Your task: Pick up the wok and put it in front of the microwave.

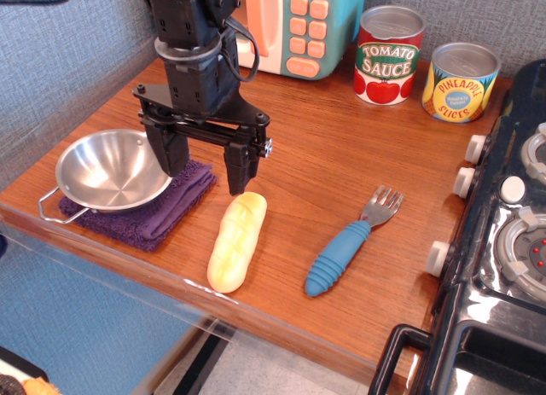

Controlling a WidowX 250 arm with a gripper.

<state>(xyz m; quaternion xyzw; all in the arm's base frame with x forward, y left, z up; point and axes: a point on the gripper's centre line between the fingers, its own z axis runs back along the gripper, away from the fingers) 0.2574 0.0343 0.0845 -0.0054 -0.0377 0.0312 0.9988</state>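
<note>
The wok (pixel 111 169) is a shiny steel bowl with wire loop handles. It rests on a folded purple cloth (pixel 158 209) at the left front of the wooden table. My gripper (pixel 203 169) hangs open and empty just right of the wok, over the cloth's right edge, one finger (pixel 173 152) next to the wok's rim. The microwave (pixel 300 26), teal with a cream front and pink buttons, stands at the back, partly hidden behind my arm.
A yellow toy bread roll (pixel 236 241) lies right of the cloth. A blue-handled fork (pixel 348 246) lies further right. A tomato sauce can (pixel 388 55) and a pineapple can (pixel 461 82) stand at the back right. A black stove (pixel 503 241) fills the right side.
</note>
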